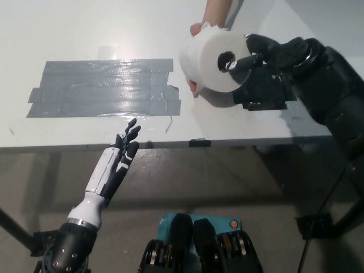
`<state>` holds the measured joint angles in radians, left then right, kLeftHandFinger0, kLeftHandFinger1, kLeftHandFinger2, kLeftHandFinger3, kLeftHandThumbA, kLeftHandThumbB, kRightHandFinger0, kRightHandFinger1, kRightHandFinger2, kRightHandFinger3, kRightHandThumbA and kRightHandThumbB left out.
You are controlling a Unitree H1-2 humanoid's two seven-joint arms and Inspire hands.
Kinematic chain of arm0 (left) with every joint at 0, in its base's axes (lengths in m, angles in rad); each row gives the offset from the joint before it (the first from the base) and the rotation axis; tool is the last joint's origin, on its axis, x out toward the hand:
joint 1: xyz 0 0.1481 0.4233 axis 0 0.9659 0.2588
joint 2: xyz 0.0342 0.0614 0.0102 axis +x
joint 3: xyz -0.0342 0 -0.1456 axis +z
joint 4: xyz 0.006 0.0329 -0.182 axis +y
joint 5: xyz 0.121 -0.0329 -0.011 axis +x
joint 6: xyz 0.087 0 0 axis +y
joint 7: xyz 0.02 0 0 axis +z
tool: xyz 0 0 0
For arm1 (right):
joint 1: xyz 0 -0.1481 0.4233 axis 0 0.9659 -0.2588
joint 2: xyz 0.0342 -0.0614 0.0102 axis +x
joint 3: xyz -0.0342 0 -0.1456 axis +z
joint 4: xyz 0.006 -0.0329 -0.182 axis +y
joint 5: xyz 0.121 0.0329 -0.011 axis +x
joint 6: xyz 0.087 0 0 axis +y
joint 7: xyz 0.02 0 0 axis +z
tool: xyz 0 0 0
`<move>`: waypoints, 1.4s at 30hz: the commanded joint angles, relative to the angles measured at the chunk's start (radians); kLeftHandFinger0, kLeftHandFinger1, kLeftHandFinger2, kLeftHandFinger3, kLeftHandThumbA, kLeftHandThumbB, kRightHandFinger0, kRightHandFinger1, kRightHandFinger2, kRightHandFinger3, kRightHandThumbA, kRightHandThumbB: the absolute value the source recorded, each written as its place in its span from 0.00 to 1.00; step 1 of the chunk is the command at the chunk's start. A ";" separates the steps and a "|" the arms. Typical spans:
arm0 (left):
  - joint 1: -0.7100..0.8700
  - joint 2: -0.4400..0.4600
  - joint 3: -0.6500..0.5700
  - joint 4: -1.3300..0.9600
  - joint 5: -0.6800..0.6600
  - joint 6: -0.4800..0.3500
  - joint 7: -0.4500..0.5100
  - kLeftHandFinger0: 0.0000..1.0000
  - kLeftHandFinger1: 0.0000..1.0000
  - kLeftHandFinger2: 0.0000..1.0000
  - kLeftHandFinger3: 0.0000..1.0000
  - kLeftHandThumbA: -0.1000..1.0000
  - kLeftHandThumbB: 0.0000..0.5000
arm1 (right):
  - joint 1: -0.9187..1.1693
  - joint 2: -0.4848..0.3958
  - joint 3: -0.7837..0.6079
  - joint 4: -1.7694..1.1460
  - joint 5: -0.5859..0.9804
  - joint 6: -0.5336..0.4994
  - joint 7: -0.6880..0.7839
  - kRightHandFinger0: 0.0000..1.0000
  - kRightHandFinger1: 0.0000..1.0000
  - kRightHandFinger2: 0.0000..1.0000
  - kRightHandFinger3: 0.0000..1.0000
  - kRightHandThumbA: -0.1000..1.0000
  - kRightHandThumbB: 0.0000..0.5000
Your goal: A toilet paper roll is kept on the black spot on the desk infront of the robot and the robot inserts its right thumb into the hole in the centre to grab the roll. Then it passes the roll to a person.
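A: Which materials and shapes are shown on the desk?
B: A smooth, glossy white top is shown. A ragged rectangle of grey tape strips, wrinkled and shiny, is laid toward its left front. A flat black square spot is seen near the right front edge.

A: How is the toilet paper roll presented?
B: A soft white cylinder with a dark centre hole is shown, held above the desk just left of the black spot, tilted with its hole facing right.

A: How is it held?
B: It is gripped by the black right hand, whose thumb is inserted in the hole. A person's hand is pressed against its far left side.

A: And the white left hand?
B: It is held near the front edge, empty, fingers spread.
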<state>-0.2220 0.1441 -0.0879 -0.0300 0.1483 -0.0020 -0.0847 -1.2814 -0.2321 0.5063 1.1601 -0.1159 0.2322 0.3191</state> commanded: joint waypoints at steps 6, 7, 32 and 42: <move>-0.022 0.013 -0.003 -0.026 0.003 0.004 -0.014 1.00 1.00 1.00 1.00 0.96 0.07 | -0.026 -0.106 -0.092 -0.327 -0.048 0.053 0.032 1.00 1.00 1.00 1.00 0.88 1.00; -0.022 0.014 -0.004 -0.026 0.005 0.004 -0.014 1.00 1.00 1.00 1.00 0.96 0.07 | -0.018 -0.115 -0.102 -0.378 -0.052 0.066 0.028 1.00 1.00 1.00 1.00 0.88 1.00; -0.067 0.018 0.011 0.013 -0.015 -0.017 -0.005 1.00 1.00 1.00 1.00 0.96 0.05 | 0.672 -0.065 -0.475 -1.748 0.065 0.141 -0.108 1.00 1.00 1.00 1.00 0.92 0.80; -0.017 0.009 0.007 0.001 -0.016 -0.019 0.000 1.00 1.00 1.00 1.00 0.95 0.06 | 0.955 0.049 -0.458 -1.565 0.034 -0.106 -0.146 1.00 1.00 1.00 1.00 0.93 0.64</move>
<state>-0.2223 0.1440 -0.0939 0.0069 0.1441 0.0225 -0.0840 -0.4241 -0.2327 0.1206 -0.3353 -0.1166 0.3338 0.2928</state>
